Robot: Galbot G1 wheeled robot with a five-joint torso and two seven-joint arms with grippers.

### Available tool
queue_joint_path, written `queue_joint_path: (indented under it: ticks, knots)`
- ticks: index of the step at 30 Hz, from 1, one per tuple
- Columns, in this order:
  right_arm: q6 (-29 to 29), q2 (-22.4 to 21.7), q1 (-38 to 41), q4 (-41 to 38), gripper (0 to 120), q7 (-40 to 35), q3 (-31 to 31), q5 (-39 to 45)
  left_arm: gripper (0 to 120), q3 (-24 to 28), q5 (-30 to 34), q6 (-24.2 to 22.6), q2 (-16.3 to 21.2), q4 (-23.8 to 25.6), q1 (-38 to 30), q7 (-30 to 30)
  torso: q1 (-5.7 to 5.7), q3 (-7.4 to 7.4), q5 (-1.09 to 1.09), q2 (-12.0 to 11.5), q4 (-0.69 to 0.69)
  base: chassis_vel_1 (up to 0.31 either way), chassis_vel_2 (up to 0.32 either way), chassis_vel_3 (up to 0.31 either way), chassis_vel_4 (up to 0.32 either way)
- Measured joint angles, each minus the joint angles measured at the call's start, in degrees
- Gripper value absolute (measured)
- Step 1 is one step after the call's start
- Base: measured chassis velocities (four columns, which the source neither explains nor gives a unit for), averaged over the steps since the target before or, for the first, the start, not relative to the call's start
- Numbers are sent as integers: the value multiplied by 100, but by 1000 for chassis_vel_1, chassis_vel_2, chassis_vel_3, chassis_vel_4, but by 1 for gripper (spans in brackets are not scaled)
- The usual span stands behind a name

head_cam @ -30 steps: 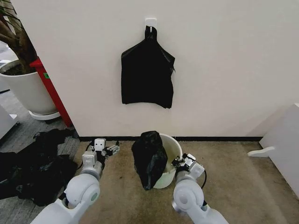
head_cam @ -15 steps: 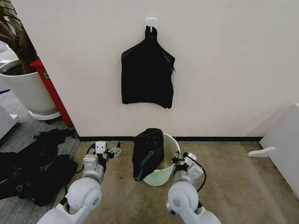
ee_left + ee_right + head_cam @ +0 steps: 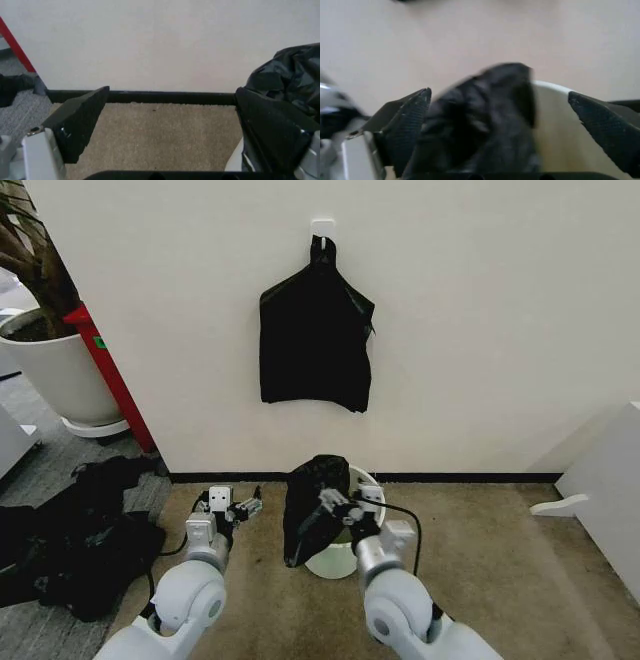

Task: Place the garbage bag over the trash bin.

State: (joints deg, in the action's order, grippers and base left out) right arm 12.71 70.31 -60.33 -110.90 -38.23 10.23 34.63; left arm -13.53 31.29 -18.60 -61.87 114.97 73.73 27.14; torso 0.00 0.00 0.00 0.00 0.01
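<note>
The cream trash bin stands on the carpet close to the wall. The glossy black garbage bag hangs bunched over its left rim and down its outside. My right gripper is at the bin's front, right beside the bag. It is open, and in the right wrist view the bag and the bin's rim lie between its fingers. My left gripper hovers open to the left of the bin with bare carpet between its fingers. The bag is at its side.
A flat black bundle hangs from a wall hook above the bin. A large black heap lies on the floor at the left, behind it a white plant pot and a red post. A white panel stands at the right.
My right gripper has swung from the bin's right side to its front, up against the bag. The bag's lower end hangs a little higher. The left gripper has crept slightly down and to the right.
</note>
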Motion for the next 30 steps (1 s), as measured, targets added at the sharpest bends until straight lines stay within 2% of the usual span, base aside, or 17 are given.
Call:
queue_joint_path:
  ticks: [5, 12, 16, 19, 25, 26, 30]
  knots:
    - [445, 38, 274, 268, 94, -437, 77, 148, 100, -19, -33, 33, 9, -89, -32, 0, 0, 0, 0, 0, -1, 0, 0, 0, 0]
    - [1049, 128, 621, 583, 71, -861, 151, 608, 100, 36, -209, 120, -104, -188, -55, 1, 0, 0, -1, 0, -1, 0, 0, 0, 0]
    - [832, 207, 611, 635, 53, -615, 86, 457, 100, 43, -302, 174, -121, -189, -42, 9, 0, 0, -1, 0, -1, 0, 0, 0, 0]
    - [821, 210, 564, 600, 46, -577, 86, 438, 100, 33, -312, 187, -90, -189, -34, 18, 0, 0, 0, 0, -1, 0, 0, 0, 0]
    - [820, 172, 390, 492, 19, -518, 103, 329, 100, 25, -301, 198, -83, -133, -8, 68, 0, -1, 0, 0, -1, 0, 0, 0, 0]
    - [820, 172, 390, 492, 19, -518, 103, 329, 100, 25, -301, 198, -83, -133, -8, 68, 0, -1, 0, 0, -1, 0, 0, 0, 0]
    - [760, 174, 279, 525, 5, -414, 10, -39, 100, 81, -312, 216, -98, -109, 24, 72, 0, 0, 0, 0, -1, 0, 0, 0, 0]
